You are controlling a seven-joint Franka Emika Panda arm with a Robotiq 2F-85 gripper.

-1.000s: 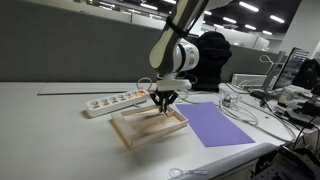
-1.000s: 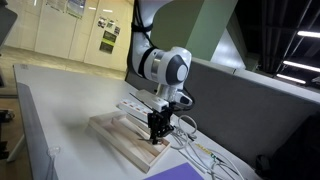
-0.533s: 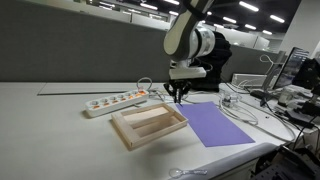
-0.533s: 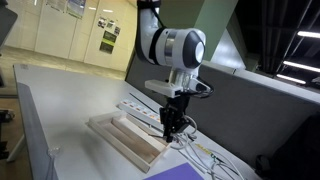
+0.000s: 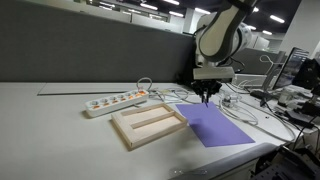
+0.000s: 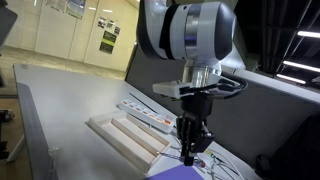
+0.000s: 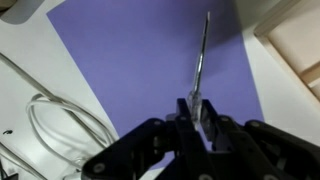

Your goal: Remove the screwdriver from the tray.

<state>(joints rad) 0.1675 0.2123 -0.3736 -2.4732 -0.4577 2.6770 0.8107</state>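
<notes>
My gripper (image 7: 198, 112) is shut on the screwdriver (image 7: 203, 50), whose thin metal shaft points away over the flat purple sheet (image 7: 150, 60). In both exterior views the gripper (image 5: 206, 97) (image 6: 190, 152) hangs above the purple sheet (image 5: 215, 124), to the side of the pale wooden tray (image 5: 147, 125) (image 6: 125, 136). The tray lies on the white table with its raised rim and lengthwise divider showing, and nothing shows inside it. A corner of the tray shows at the right edge of the wrist view (image 7: 300, 45).
A long white power strip (image 5: 115, 100) (image 6: 145, 114) lies behind the tray. Loose white cables (image 7: 45, 115) (image 5: 235, 100) lie next to the purple sheet. Office clutter and monitors (image 5: 295, 80) stand at the far side. A grey partition wall (image 5: 90, 50) runs behind the table.
The gripper has risen out of the tray with the screwdriver and moved sideways, from over the tray to above the purple sheet.
</notes>
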